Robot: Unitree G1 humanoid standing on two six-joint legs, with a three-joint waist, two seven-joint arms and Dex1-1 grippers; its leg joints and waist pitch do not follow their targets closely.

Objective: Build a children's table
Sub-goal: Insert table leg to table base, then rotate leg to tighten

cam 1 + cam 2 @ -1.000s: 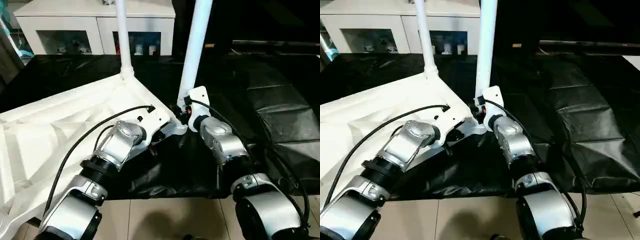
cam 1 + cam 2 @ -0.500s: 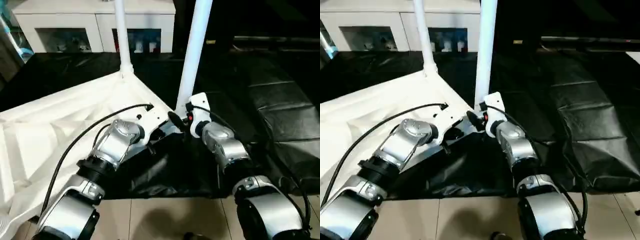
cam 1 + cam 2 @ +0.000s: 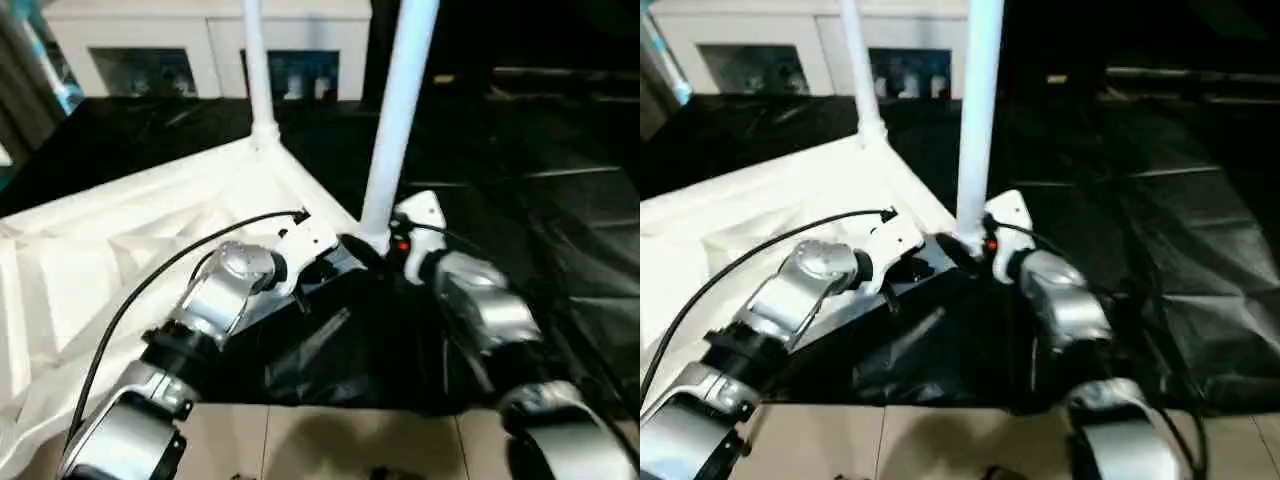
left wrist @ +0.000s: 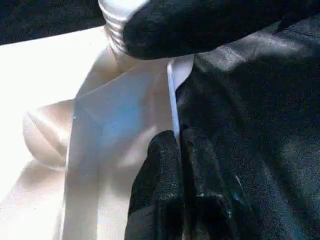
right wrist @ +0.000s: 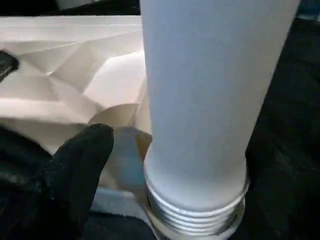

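The left gripper (image 4: 179, 150) is clamped shut on the thin edge of the tabletop (image 3: 110, 260), its two black fingers (image 4: 160, 175) pressed together with the white rim between them, close to the near corner socket. The right gripper (image 3: 372, 252) sits just beside the base of the near leg (image 3: 398, 110); one black finger (image 5: 80, 165) shows beside the leg without touching it, and the other cannot be seen, so the jaws look spread but nothing is in their hold. The near leg stands upright in the corner socket, with its screw thread (image 5: 195, 217) still showing above the socket. The tabletop lies upside down, ribbed underside up, on a black sheet (image 3: 560, 220), reaching from the near corner toward the robot's left. A far leg (image 3: 257, 70) stands upright in the next corner socket, behind the near one. Beyond the sheet a white cabinet (image 3: 200, 45) with glass-fronted compartments runs along the back. Tiled floor (image 3: 330, 440) shows at the near edge of the sheet, under the silver forearms.
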